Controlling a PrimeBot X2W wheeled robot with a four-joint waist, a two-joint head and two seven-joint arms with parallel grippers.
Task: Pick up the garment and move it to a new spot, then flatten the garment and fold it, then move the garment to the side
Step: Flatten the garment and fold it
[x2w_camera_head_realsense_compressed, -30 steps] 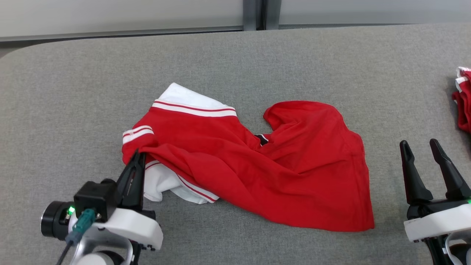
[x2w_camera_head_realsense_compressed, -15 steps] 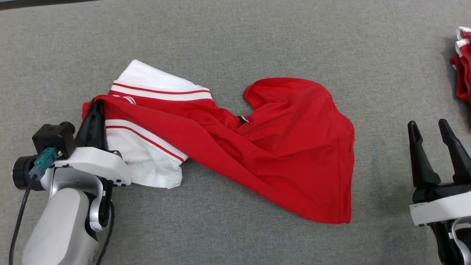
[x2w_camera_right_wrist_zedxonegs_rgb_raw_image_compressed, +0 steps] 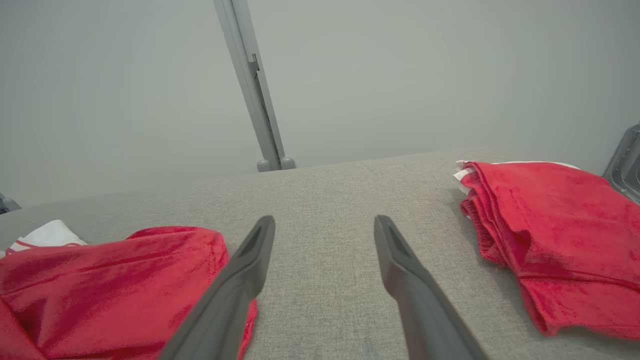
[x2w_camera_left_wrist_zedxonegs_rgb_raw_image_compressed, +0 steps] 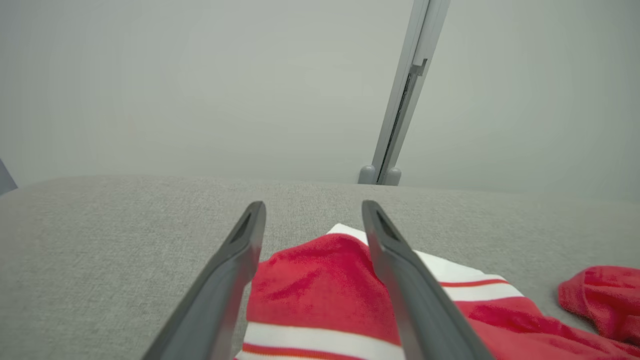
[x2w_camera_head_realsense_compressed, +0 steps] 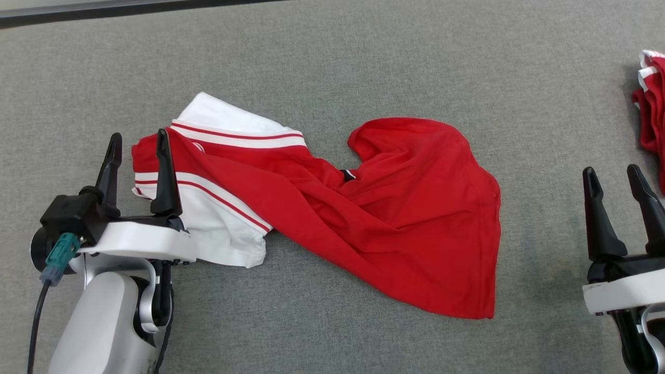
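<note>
Ahead of the left gripper [x2w_camera_head_realsense_compressed: 138, 135], in the head view, the garment [x2w_camera_head_realsense_compressed: 363, 218] was seen crumpled on the grey table [x2w_camera_head_realsense_compressed: 332, 62]. Its long axis ran away from that gripper toward the right gripper [x2w_camera_head_realsense_compressed: 610, 169], slanting nearer the robot as it went. The white, striped end lay at the left gripper and the plain red hem pointed to the right gripper, well apart from it. Both grippers' fingers were spread, with nothing pinched. The left gripper's inner finger crossed the garment's red corner; whether it touched could not be told. A second red pile [x2w_camera_head_realsense_compressed: 649, 119] lay beyond the right gripper's outer side.

Between the spread fingers of the left gripper [x2w_camera_left_wrist_zedxonegs_rgb_raw_image_compressed: 314, 205], in the left wrist view, the garment's [x2w_camera_left_wrist_zedxonegs_rgb_raw_image_compressed: 315, 285] red corner was seen low, with white stripes nearer the wrist.

Beside the right gripper [x2w_camera_right_wrist_zedxonegs_rgb_raw_image_compressed: 325, 220], in the right wrist view, the garment [x2w_camera_right_wrist_zedxonegs_rgb_raw_image_compressed: 110, 280] lay at its inner finger, and the red pile [x2w_camera_right_wrist_zedxonegs_rgb_raw_image_compressed: 560, 230] lay apart on the other side.
</note>
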